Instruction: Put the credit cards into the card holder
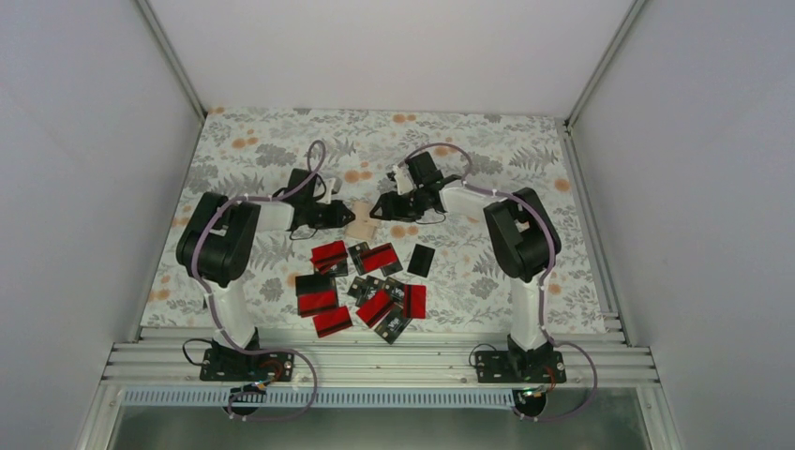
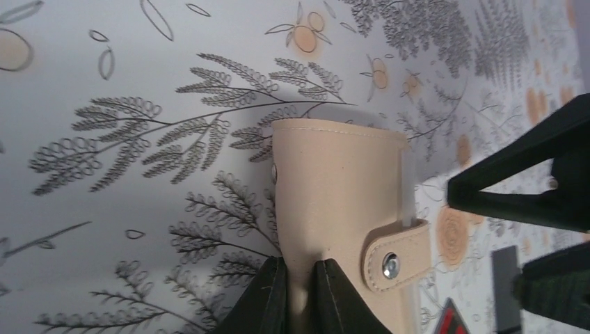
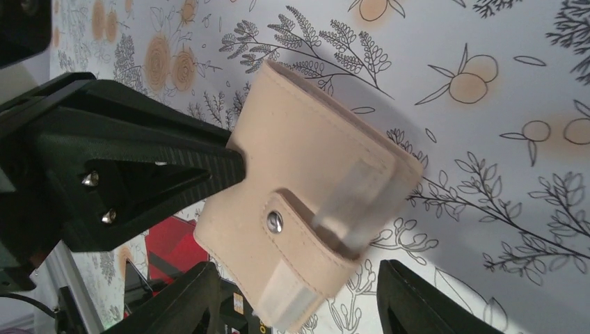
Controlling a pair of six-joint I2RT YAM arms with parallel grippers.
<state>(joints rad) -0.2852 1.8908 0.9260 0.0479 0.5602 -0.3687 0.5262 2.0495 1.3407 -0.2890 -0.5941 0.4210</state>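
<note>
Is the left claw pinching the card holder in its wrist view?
Yes: the left claw has its two dark fingers pressed against both faces of the card holder, with no gap showing.

The card holder [image 2: 334, 202] looks like smooth, matt tan imitation leather with a stitched seam along its edge. Its snap [image 2: 390, 265] is shiny metal, and clear glossy plastic sleeves [image 3: 351, 202] show at its open side. The left gripper [image 2: 300, 282] has fingers [image 3: 174, 163] of matt black plastic, finely ribbed, with bright metal screws [image 3: 89, 179]. The table cover [image 2: 125, 62] is smooth and matt, with a printed pattern. The cards [image 1: 375, 258] look like thin, smooth plastic. The rails [image 1: 375, 361] along the bench's near edge are pale brushed metal.
</note>
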